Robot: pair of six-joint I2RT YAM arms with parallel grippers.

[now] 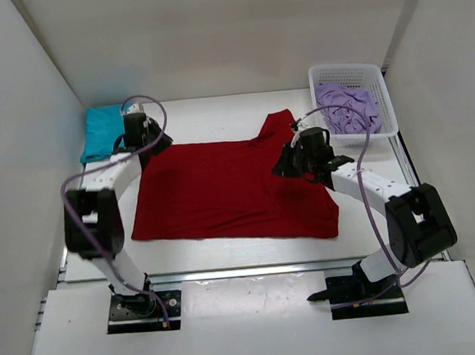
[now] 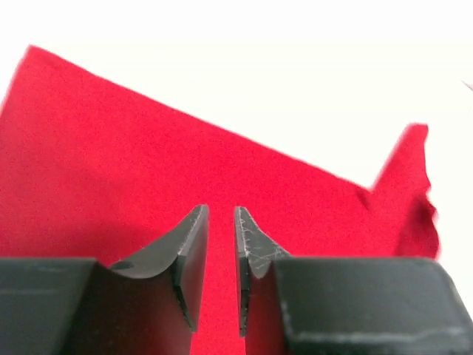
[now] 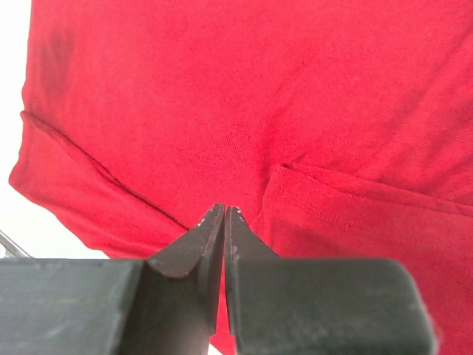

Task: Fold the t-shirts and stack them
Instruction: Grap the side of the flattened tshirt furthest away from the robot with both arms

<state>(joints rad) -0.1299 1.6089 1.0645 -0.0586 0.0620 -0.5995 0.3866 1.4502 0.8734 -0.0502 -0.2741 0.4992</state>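
The dark red t-shirt (image 1: 230, 190) lies spread across the middle of the table, one sleeve sticking out at the back right. My left gripper (image 1: 154, 143) is over its back left corner; in the left wrist view (image 2: 221, 211) its jaws stand a narrow gap apart with red cloth (image 2: 111, 170) below. My right gripper (image 1: 289, 158) is over the shirt's right part; in the right wrist view (image 3: 224, 209) its jaws are pressed together where creases in the red cloth (image 3: 222, 96) meet. The teal t-shirt (image 1: 102, 132) lies folded at the back left. The lilac t-shirt (image 1: 345, 107) lies crumpled in the basket.
The white mesh basket (image 1: 385, 100) stands at the back right corner, close behind my right arm. White walls enclose the table on the left, back and right. A metal rail runs along the near edge (image 1: 245, 271).
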